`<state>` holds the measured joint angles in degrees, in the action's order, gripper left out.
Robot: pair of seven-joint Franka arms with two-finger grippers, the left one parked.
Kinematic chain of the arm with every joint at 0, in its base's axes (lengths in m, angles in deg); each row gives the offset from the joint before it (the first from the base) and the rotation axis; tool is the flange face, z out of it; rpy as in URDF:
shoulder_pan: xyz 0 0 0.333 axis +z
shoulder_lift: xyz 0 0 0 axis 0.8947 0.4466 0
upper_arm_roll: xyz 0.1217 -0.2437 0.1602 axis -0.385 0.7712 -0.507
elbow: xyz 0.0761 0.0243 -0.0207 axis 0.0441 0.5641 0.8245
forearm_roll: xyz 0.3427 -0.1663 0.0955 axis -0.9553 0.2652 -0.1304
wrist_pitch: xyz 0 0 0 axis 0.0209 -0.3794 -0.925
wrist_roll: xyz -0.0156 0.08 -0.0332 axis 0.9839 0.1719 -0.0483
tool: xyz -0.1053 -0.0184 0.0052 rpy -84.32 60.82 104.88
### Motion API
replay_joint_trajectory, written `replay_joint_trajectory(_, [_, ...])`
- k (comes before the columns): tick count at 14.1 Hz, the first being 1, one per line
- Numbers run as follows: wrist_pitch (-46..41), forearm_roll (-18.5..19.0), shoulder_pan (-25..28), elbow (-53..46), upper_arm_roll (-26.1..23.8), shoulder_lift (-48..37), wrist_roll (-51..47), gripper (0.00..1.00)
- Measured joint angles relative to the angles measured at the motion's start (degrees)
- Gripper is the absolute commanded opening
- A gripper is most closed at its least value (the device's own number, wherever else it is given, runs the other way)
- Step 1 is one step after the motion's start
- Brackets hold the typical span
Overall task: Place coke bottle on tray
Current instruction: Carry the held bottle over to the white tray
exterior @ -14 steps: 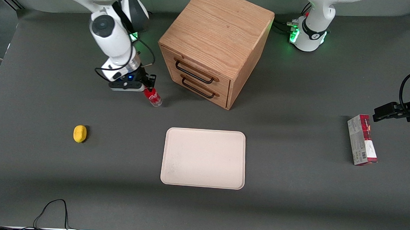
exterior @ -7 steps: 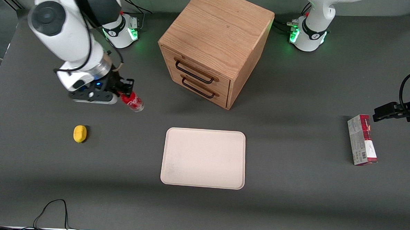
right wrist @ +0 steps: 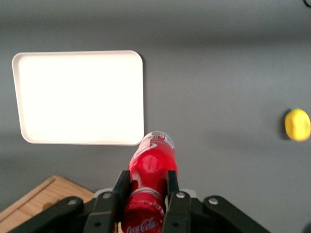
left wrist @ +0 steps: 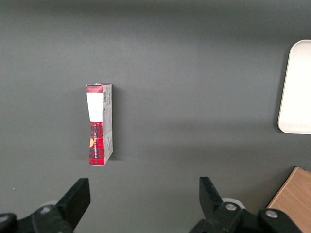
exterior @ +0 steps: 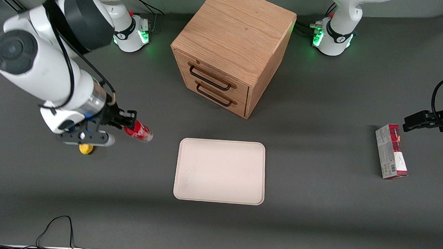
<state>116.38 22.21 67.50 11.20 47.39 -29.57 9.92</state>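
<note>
My right gripper (exterior: 126, 122) is shut on the coke bottle (exterior: 139, 131), a small red-labelled bottle held nearly upright in the air above the grey table. It hangs off the tray's end toward the working arm's side, a little farther from the front camera than the tray. In the right wrist view the two black fingers (right wrist: 121, 187) clamp the bottle (right wrist: 153, 162) near its cap end. The cream tray (exterior: 220, 171) lies flat and bare in the table's middle; it also shows in the right wrist view (right wrist: 80, 97).
A wooden drawer cabinet (exterior: 230, 50) stands farther from the front camera than the tray. A yellow lemon-like object (exterior: 85, 149) lies under my wrist. A red-and-grey carton (exterior: 391, 151) lies toward the parked arm's end. A black cable (exterior: 54, 229) loops at the front edge.
My gripper has lifted the bottle from beside the cabinet and carried it toward the front camera, keeping it nearly upright and rising higher above the table. The tray has not moved.
</note>
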Motion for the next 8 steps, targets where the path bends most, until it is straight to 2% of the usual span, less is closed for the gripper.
replay_joint_trajectory(2, [1.5,2.5,2.67,-6.32,-0.9,7.51,-0.07,0.0])
replay_joint_trajectory(5, [8.56,5.52,4.39,-11.63,-2.07,16.65,-0.08,0.0])
replay_joint_trajectory(8, [13.75,12.29,4.32,-13.08,-4.77,22.7,-0.08,0.0])
